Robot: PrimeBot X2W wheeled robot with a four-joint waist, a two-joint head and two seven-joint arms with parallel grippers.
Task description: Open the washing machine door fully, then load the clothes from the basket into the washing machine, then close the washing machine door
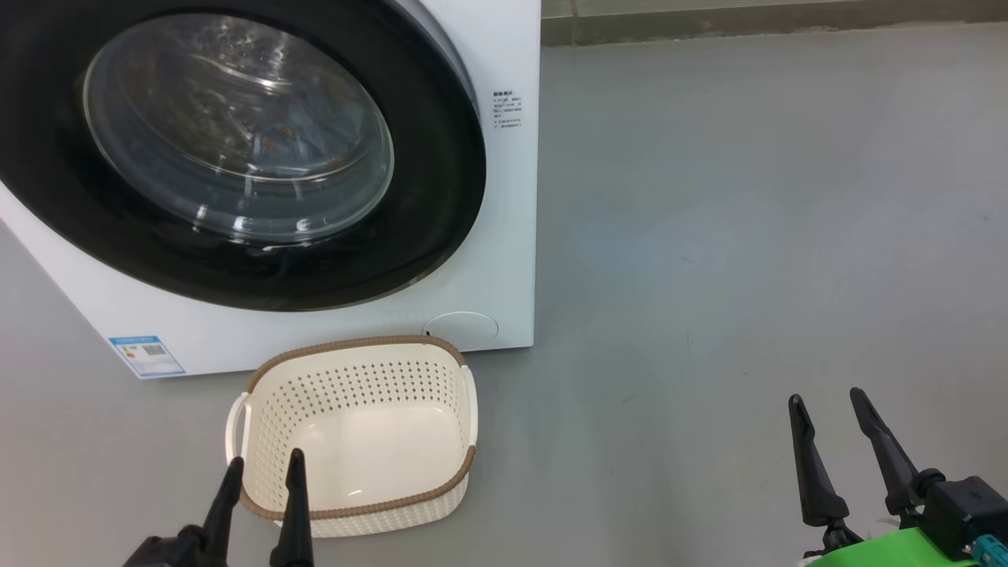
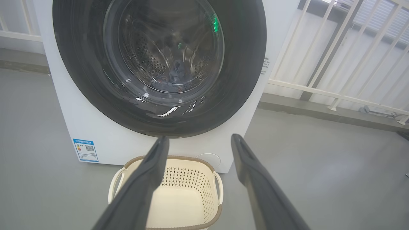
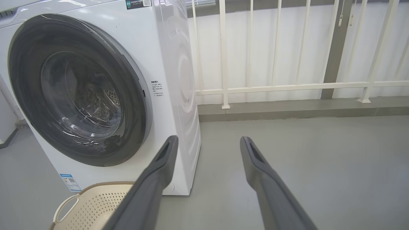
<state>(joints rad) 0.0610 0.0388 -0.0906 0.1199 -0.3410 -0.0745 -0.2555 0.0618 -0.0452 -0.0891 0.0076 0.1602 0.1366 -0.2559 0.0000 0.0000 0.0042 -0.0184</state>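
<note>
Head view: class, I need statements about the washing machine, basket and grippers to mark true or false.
The large round glossy black washing machine door is shut. True.
The small cream-white perforated plastic basket holds clothes. False: it is empty.
The basket stands on the grey floor before the big white washing machine. True.
The right gripper grips fabric. False: its jaws stand open, empty.
The washing machine is empty inside. False: grey-blue fabric shows through the door.

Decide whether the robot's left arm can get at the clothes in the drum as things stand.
Probably not. The clothes lie inside the drum behind the washing machine door, which looks shut across the opening. The left end effector, open near the empty basket, would meet that door first.
</note>
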